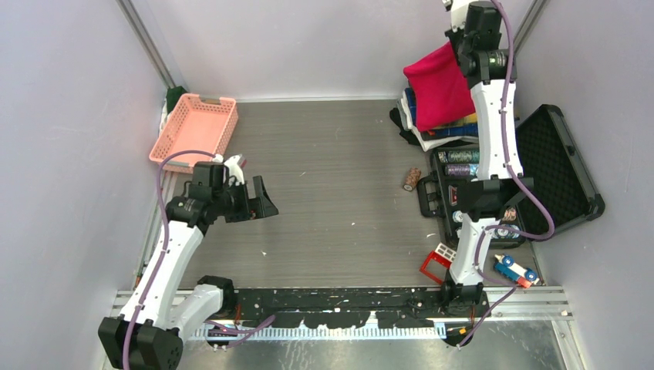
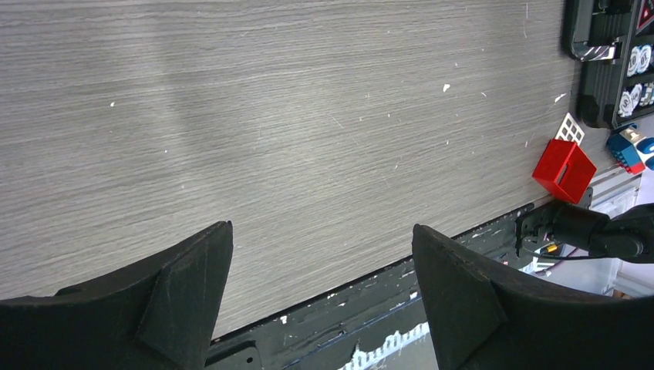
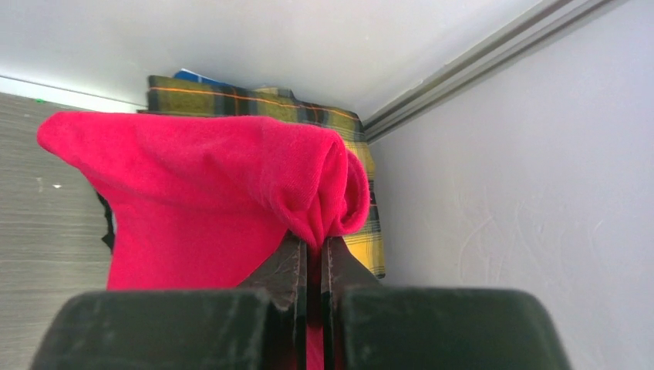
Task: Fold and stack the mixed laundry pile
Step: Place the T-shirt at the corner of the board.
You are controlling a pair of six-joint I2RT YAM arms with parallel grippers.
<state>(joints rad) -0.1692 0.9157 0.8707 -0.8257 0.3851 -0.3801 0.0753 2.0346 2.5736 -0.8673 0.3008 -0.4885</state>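
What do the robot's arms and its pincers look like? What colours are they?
Both arms have smooth white shells, the left arm and the right arm, with chunky black joints. A thin purple cable loops along each one. The left pincer has two black wedge-shaped fingers; the right pincer has the same black fingers, flat on their inner sides.

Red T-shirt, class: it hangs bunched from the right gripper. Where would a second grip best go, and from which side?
On the red T-shirt, probably the free corner jutting towards the middle of the table, approached from that open side. The right gripper is shut on its bunched other end, the wall is close beside that, and the yellow plaid shirt lies behind.
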